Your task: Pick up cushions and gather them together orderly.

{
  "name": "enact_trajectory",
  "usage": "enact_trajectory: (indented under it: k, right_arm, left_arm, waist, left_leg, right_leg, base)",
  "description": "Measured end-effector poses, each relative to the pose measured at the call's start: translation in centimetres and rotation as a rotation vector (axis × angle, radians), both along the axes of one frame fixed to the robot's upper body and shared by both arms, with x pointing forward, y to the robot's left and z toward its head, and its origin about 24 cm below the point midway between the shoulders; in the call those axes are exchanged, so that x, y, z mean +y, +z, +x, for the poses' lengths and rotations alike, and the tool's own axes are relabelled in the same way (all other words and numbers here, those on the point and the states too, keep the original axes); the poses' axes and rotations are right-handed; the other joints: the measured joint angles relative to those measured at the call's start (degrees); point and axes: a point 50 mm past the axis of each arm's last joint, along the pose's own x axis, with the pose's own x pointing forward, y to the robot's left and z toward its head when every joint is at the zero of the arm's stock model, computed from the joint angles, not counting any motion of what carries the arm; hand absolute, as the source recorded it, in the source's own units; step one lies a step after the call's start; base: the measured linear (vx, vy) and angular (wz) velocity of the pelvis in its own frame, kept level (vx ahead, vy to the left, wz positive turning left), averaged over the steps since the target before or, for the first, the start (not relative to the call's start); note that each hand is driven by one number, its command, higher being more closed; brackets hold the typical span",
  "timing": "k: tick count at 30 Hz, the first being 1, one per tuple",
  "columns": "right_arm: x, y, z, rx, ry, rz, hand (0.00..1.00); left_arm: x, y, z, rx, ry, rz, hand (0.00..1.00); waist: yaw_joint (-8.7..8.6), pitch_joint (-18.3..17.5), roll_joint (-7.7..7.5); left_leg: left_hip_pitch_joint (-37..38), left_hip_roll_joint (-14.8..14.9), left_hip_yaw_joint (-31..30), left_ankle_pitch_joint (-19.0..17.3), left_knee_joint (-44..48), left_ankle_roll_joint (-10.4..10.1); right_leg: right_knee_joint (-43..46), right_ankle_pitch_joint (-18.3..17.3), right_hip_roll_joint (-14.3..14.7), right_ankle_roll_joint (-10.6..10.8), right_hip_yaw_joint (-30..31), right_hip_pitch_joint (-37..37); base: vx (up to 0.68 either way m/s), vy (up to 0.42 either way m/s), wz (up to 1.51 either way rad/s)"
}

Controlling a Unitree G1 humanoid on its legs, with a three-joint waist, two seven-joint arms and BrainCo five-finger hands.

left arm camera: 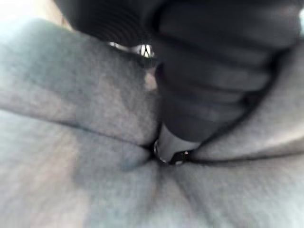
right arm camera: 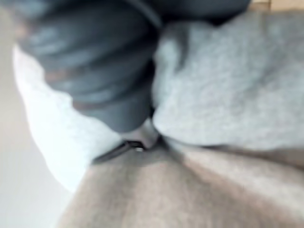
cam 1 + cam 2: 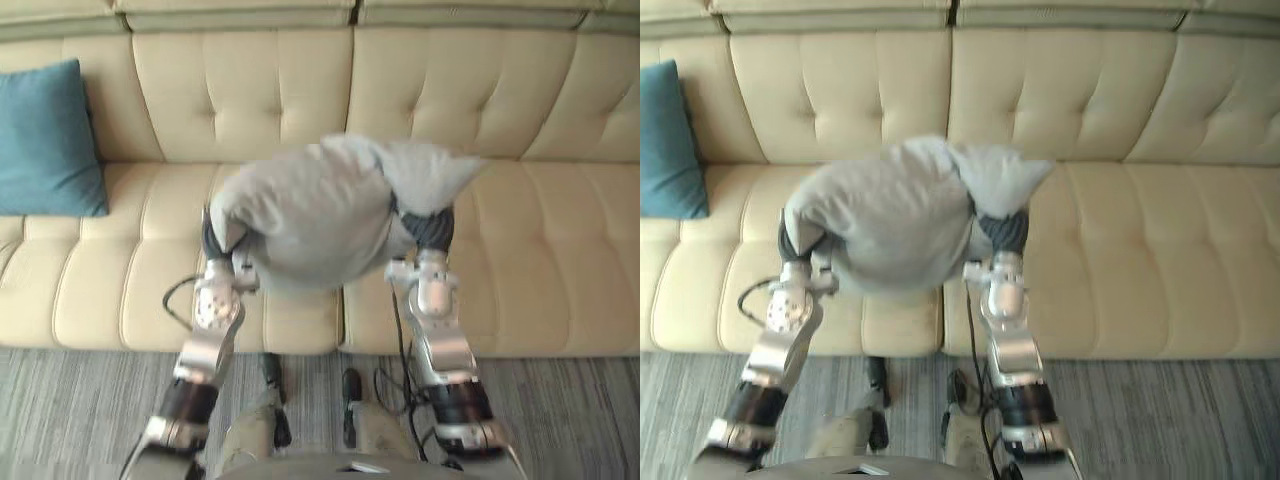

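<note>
Overhead in the left eye view, a grey cushion (image 3: 310,215) hangs above the cream sofa (image 3: 560,240) seat, between the left hand (image 3: 215,240) and right hand (image 3: 430,228). A teal cushion (image 3: 45,140) leans on the sofa's left side. In both wrist views each hand is sunk in grey cloth, gripping it.

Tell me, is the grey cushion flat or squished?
Squished. The grey cushion bulges between the left hand and the right hand, which press into its sides, and its fabric folds into creases there.
</note>
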Motion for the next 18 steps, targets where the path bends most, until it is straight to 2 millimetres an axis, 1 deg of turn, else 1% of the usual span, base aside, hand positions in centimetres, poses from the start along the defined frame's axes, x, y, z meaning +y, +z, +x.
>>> enact_trajectory:
  k: [1,3,4,5,6,7,8,9,10,11,12,13,14,18]
  right_arm:
    - [0.1,1.3,0.4,-0.048,-0.017,0.016,1.00]
    - [0.1,3.2,0.8,-0.117,-0.047,0.040,1.00]
    - [0.1,5.3,1.2,-0.195,-0.097,0.046,1.00]
    - [0.1,7.2,1.5,-0.259,-0.134,0.060,1.00]
    - [0.1,8.3,1.8,-0.290,-0.154,0.062,1.00]
    - [-0.1,11.3,2.0,-0.384,-0.210,0.088,1.00]
    - [-0.3,13.2,1.9,-0.450,-0.248,0.095,1.00]
    - [-0.4,14.0,1.8,-0.473,-0.261,0.102,1.00]
    - [-0.5,15.0,1.6,-0.503,-0.282,0.116,1.00]
    - [-0.7,15.7,1.4,-0.525,-0.310,0.141,1.00]
    - [-1.0,15.9,1.4,-0.531,-0.322,0.149,1.00]
    - [-1.4,16.3,1.3,-0.534,-0.348,0.156,1.00]
    - [-1.8,16.7,1.3,-0.531,-0.373,0.158,1.00]
    - [-2.1,17.3,1.4,-0.516,-0.406,0.163,1.00]
  left_arm:
    - [0.0,1.6,0.9,-0.046,0.017,0.024,1.00]
    - [-0.3,4.2,2.1,-0.125,0.036,0.062,1.00]
    - [-0.5,7.2,3.2,-0.211,0.061,0.092,1.00]
    - [-0.7,9.6,4.0,-0.275,0.084,0.119,1.00]
    - [-0.8,10.9,4.3,-0.306,0.091,0.125,1.00]
    - [-1.3,14.4,5.0,-0.384,0.108,0.132,1.00]
    - [-1.7,16.6,5.1,-0.435,0.116,0.121,1.00]
    - [-1.8,17.5,5.1,-0.453,0.118,0.117,1.00]
    - [-2.0,18.7,5.0,-0.480,0.120,0.109,1.00]
    - [-2.4,19.7,5.1,-0.495,0.115,0.112,1.00]
    - [-2.6,20.0,5.1,-0.498,0.112,0.114,1.00]
    - [-2.9,20.6,5.3,-0.498,0.104,0.118,1.00]
    - [-3.5,20.9,5.5,-0.486,0.092,0.121,1.00]
    - [-3.9,20.7,5.5,-0.470,0.064,0.094,1.00]
  waist:
    - [0.00,0.4,0.29]
    - [0.00,1.0,0.81]
    - [0.03,1.9,1.08]
    - [0.03,3.1,1.31]
    - [-0.05,3.6,1.47]
    - [-0.04,4.9,2.25]
    - [-0.04,6.5,2.71]
    - [0.05,7.2,2.77]
    - [0.03,8.3,2.86]
    - [-0.17,8.6,2.98]
    - [-0.26,9.0,3.03]
    - [-0.32,10.1,3.02]
    - [-0.27,11.7,3.00]
    - [-0.08,12.2,2.97]
  left_leg:
    - [-1.0,-0.2,0.1,0.2,0.0,-0.3]
    - [-2.7,-0.3,0.6,0.4,0.0,-0.6]
    - [-4.8,-0.3,1.5,0.9,0.0,-1.2]
    - [-6.3,-0.3,1.7,1.0,0.0,-1.3]
    - [-7.3,-0.3,1.8,1.0,0.0,-1.3]
    - [-10.4,-0.3,2.2,0.9,0.0,-1.2]
    - [-12.0,-0.1,3.1,1.0,0.0,-1.3]
    - [-12.6,-0.1,3.3,1.2,0.0,-1.5]
    - [-13.9,0.0,3.5,3.1,0.0,-2.8]
    - [-16.1,0.0,3.7,4.8,0.0,-2.4]
    - [-16.6,-0.1,3.8,5.4,0.0,-1.8]
    - [-17.1,-0.1,3.8,6.0,0.0,-1.3]
    - [-17.4,-0.2,3.8,6.0,0.0,-1.3]
    - [-20.3,-0.2,4.4,6.1,0.0,-1.6]
  right_leg:
    - [2.0,-0.7,-0.5,0.1,0.0,-1.9]
    - [4.3,-1.3,-0.8,0.0,0.0,-4.7]
    - [6.2,-1.7,-1.2,-0.1,0.0,-7.6]
    - [7.6,-1.9,-1.4,-0.2,0.0,-9.7]
    - [8.1,-1.8,-1.5,-0.2,0.0,-11.0]
    - [9.1,-1.6,-1.7,-0.3,0.0,-14.6]
    - [9.6,-1.3,-1.8,-0.3,0.0,-16.4]
    - [9.9,-1.2,-1.9,-0.3,0.0,-17.2]
    - [10.8,-1.2,-2.0,-0.3,0.2,-19.0]
    - [12.0,-1.4,-2.0,-0.3,0.4,-21.7]
    - [12.3,-1.4,-2.0,-0.3,0.5,-22.3]
    - [13.1,-1.4,-2.1,-0.3,0.7,-23.1]
    - [13.8,-1.6,-2.0,-0.6,1.2,-23.8]
    - [15.7,-1.6,-2.0,-0.8,1.9,-27.8]
  base:
    - [-0.13,-0.026,0.10]
    - [-0.10,-0.029,0.13]
    - [-0.09,-0.029,0.15]
    - [-0.10,-0.028,0.12]
    - [-0.13,-0.021,0.13]
    - [-0.11,-0.002,0.13]
    - [-0.09,0.003,0.09]
    - [-0.04,0.006,-0.03]
    - [-0.01,0.000,-0.08]
    - [0.00,0.005,-0.04]
    - [0.05,0.010,0.02]
    - [0.10,0.010,0.06]
    - [0.11,0.004,0.04]
    - [0.09,-0.008,0.00]
